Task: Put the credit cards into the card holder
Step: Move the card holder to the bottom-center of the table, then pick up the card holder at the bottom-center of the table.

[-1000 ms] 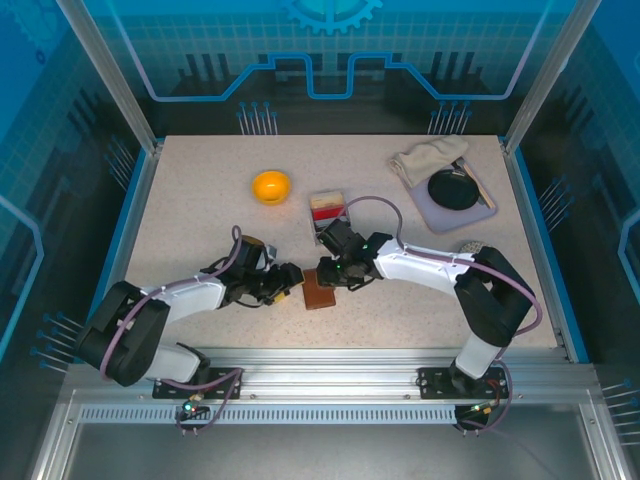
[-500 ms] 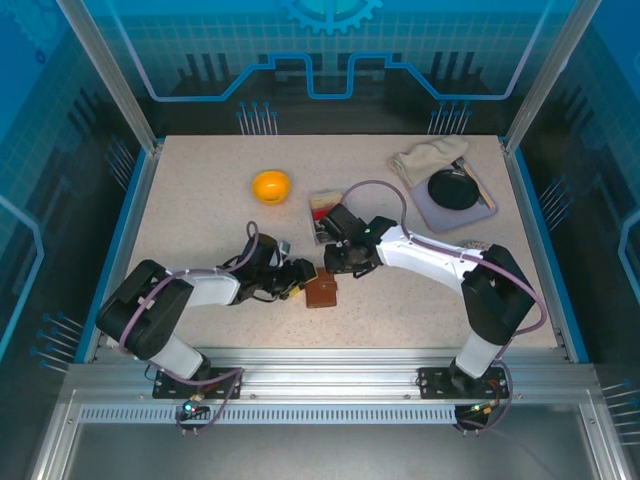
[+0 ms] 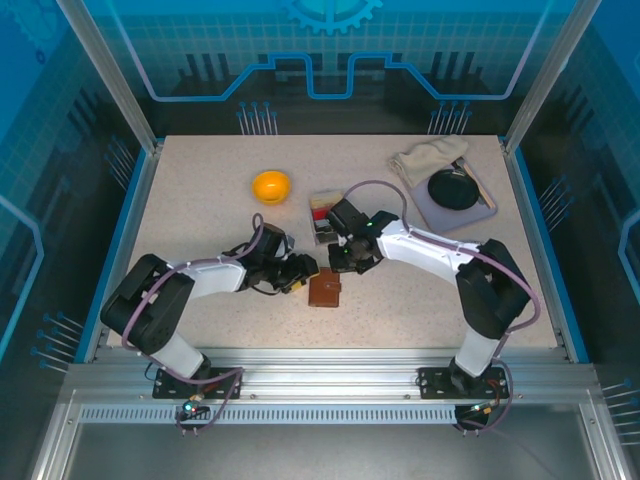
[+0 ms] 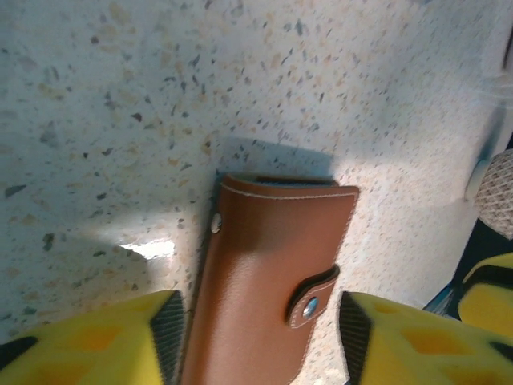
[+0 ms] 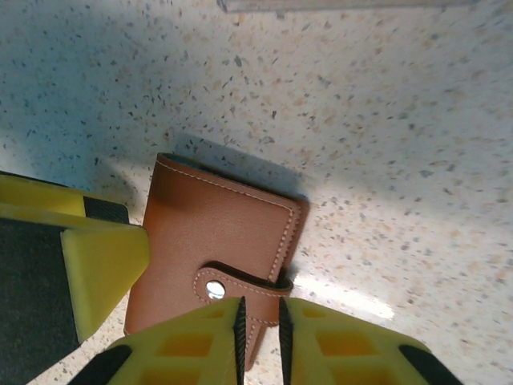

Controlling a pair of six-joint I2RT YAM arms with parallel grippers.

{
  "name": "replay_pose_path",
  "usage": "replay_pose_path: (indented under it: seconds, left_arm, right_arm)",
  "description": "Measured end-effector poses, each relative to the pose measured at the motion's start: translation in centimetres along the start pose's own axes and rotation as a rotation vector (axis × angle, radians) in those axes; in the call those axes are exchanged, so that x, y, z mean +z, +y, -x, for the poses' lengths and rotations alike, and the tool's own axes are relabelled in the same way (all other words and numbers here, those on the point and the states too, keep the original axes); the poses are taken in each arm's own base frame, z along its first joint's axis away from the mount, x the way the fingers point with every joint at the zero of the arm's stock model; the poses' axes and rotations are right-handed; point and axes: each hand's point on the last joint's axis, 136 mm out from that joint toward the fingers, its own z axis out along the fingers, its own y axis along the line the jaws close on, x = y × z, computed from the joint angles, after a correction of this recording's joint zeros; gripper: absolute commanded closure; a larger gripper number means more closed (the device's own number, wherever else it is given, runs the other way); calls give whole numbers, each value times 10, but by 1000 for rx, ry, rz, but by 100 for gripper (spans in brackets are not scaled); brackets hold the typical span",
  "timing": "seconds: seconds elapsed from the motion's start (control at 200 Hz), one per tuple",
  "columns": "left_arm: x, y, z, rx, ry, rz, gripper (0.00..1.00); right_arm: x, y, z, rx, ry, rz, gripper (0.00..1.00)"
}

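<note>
Speckled beige table (image 3: 200,210) in a blue-panelled enclosure. The card holder (image 3: 323,290) lies snapped shut near the front. Your left gripper (image 3: 303,272), jaws apart, straddles its end. Your right gripper (image 3: 340,262) hangs above it, jaws nearly together. Your left arm has reached further right than a second ago.

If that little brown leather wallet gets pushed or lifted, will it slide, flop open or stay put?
The small brown leather folding wallet lies flat and closed, its snap tab apparently fastened, so it would probably hold shut rather than flop open. Its smooth leather on the speckled tabletop suggests it would slide, not roll. It looks thin, likely light.
</note>
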Motion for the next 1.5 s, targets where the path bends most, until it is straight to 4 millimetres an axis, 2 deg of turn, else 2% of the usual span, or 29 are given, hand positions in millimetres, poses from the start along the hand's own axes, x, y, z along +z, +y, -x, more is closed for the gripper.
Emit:
replay_pose_path:
  seconds: [0.185, 0.4, 0.57, 0.75, 0.99, 1.1, 1.22, 1.39, 1.501]
  left_arm:
    - [1, 3, -9, -1, 23, 19, 47]
    - [-4, 1, -16, 26, 40, 16, 49]
    - [6, 3, -25, 49, 92, 21, 57]
    - [13, 6, -31, 54, 116, 37, 62]
    - [14, 9, -36, 56, 116, 38, 84]
    - [8, 0, -36, 76, 95, 1, 90]
    - [3, -13, -33, 108, 70, -41, 91]
    - [3, -15, -32, 115, 66, -48, 92]
    - [4, -18, -30, 123, 58, -62, 93]
  right_arm:
    - [12, 10, -14, 19, 40, 48, 78]
    - [31, 1, -44, 52, 108, 47, 80]
    - [37, -2, -50, 70, 111, 54, 80]
    - [40, -3, -48, 77, 98, 53, 81]
    - [41, -5, -47, 78, 87, 43, 78]
    - [36, -6, -44, 68, 65, 36, 75]
    - [25, -3, -35, 34, 29, 40, 72]
    - [13, 11, -16, -12, -22, 66, 70]
    - [15, 17, -11, -28, -28, 65, 65]
